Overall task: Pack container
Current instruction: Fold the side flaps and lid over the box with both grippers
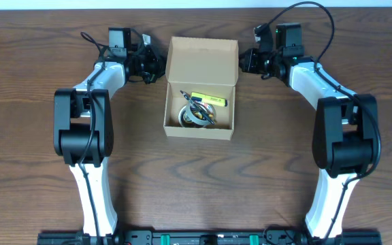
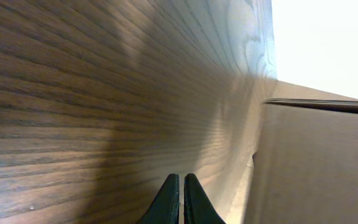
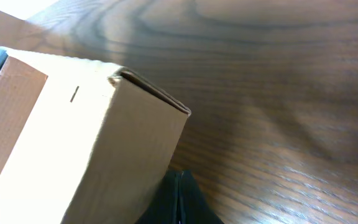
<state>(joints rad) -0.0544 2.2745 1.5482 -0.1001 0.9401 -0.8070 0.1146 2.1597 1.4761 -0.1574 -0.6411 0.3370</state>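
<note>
Closest to the lens in each wrist view are the robot's own fingertips. The left gripper [image 2: 180, 182] has its jaws pressed together on nothing, hanging low over the table [image 1: 33, 136]. The right gripper [image 3: 179, 182] is the same, closed tight and empty. Each sits just beside the box [image 1: 199, 131], one at either side wall near the back, where the lid [image 1: 203, 60] hinges. Whether either one touches the cardboard cannot be told.

The box stands mid-table between the two arms, open, with its lid lying back away from the robot. Inside lie a yellow marker [image 1: 208, 100] along the back, a pale ring [image 1: 188, 118] like a tape roll at the front left, and a dark pen-like thing [image 1: 201, 109] across the ring; finer detail is too small to read.

No loose stationery shows on the table, so the filling looks done. What seems left is folding the lid forward and tucking it shut, and the grippers appear placed for that.
</note>
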